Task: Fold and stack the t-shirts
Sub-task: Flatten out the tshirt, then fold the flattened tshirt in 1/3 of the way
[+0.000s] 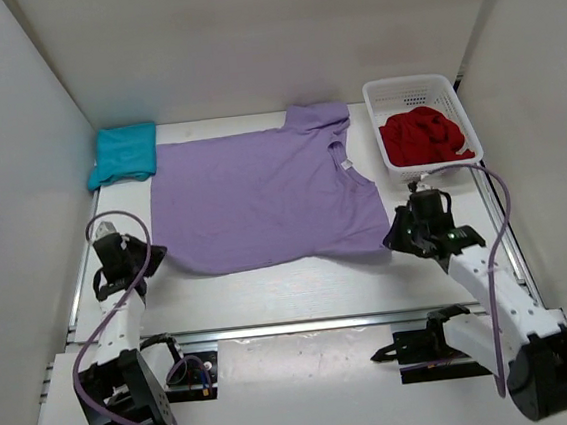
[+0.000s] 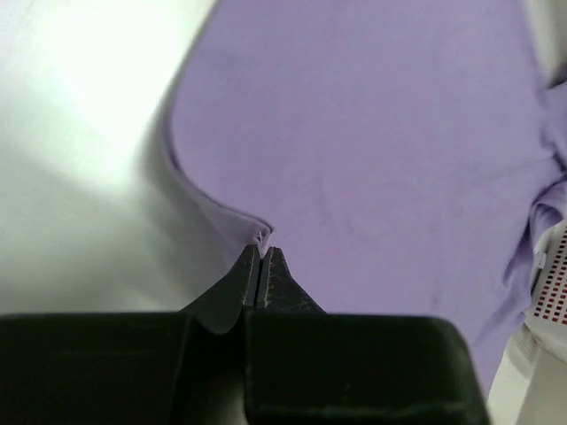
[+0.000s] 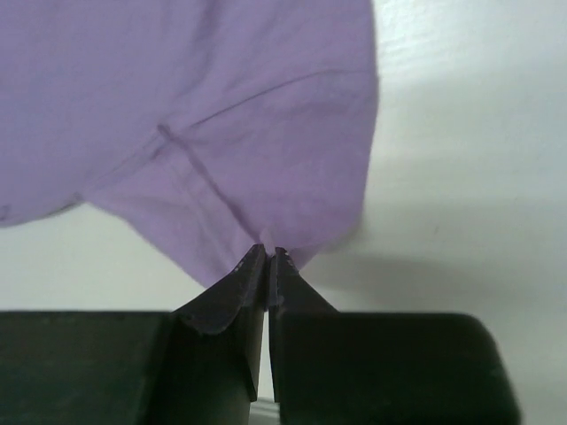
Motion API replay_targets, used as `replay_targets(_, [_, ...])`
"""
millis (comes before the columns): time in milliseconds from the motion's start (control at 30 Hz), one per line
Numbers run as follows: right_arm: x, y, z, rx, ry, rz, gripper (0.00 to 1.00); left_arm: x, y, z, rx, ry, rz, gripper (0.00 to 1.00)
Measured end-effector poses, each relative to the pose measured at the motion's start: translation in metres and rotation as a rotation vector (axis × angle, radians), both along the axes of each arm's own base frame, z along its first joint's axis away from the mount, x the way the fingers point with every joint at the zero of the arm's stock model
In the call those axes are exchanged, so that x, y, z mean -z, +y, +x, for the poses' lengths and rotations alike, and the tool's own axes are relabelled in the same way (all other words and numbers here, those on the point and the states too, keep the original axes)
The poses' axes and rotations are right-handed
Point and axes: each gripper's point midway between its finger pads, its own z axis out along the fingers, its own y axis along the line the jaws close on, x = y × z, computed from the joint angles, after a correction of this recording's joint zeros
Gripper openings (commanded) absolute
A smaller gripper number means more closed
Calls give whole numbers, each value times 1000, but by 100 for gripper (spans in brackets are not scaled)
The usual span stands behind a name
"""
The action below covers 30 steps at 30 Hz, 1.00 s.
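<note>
The lavender t-shirt (image 1: 262, 196) lies spread flat in the middle of the table. My left gripper (image 1: 153, 257) is shut on its near left hem corner, seen pinched in the left wrist view (image 2: 262, 248) with the purple cloth (image 2: 372, 150) stretching away. My right gripper (image 1: 398, 238) is shut on the near right sleeve corner, seen in the right wrist view (image 3: 267, 253) with the sleeve (image 3: 266, 150) above it. The teal t-shirt (image 1: 122, 153) lies folded at the far left. The red t-shirt (image 1: 423, 136) sits crumpled in the basket.
The white lattice basket (image 1: 392, 90) stands at the far right; its edge shows in the left wrist view (image 2: 549, 283). White walls close in the table on the left, back and right. A rail runs along the near edge (image 1: 305, 326).
</note>
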Motion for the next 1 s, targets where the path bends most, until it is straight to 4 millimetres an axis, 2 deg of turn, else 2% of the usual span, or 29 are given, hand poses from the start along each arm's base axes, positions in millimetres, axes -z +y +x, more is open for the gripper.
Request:
replay_targets(67, [-7, 2, -13, 4, -23, 45, 0, 24, 1, -17, -9, 69, -53, 0])
replay_targets(100, [-13, 3, -19, 6, -42, 65, 0, 30, 1, -23, -8, 89, -74, 0])
replay_targets(167, [-27, 5, -30, 9, -85, 101, 0, 29, 2, -27, -3, 93, -83, 0])
replay_targets(300, [-46, 7, -56, 9, -139, 149, 0, 13, -12, -28, 68, 47, -69, 0])
replay_targets(367, [-46, 12, -66, -10, -125, 158, 0, 6, -17, -27, 96, 29, -65, 0])
replay_targets(433, [-39, 17, -73, -29, -80, 149, 0, 2, -18, -26, 106, 19, -56, 0])
replay_targets(567, [-20, 23, -71, -51, 17, 114, 0, 1, -16, -25, 100, 19, -63, 0])
replay_targets(667, [-7, 21, -57, -31, 67, 88, 0, -1, -15, -20, 89, 10, -83, 0])
replay_targets(767, [0, 15, -35, -7, 117, 53, 0, -3, -12, -10, 78, 5, -106, 0])
replay_targets(867, [-9, 17, 3, -7, 100, 24, 0, 0, -9, 2, 57, 3, -146, 0])
replay_targets(1000, [-32, 26, 68, -16, 11, 12, 0, 6, -3, 18, 22, 12, -195, 0])
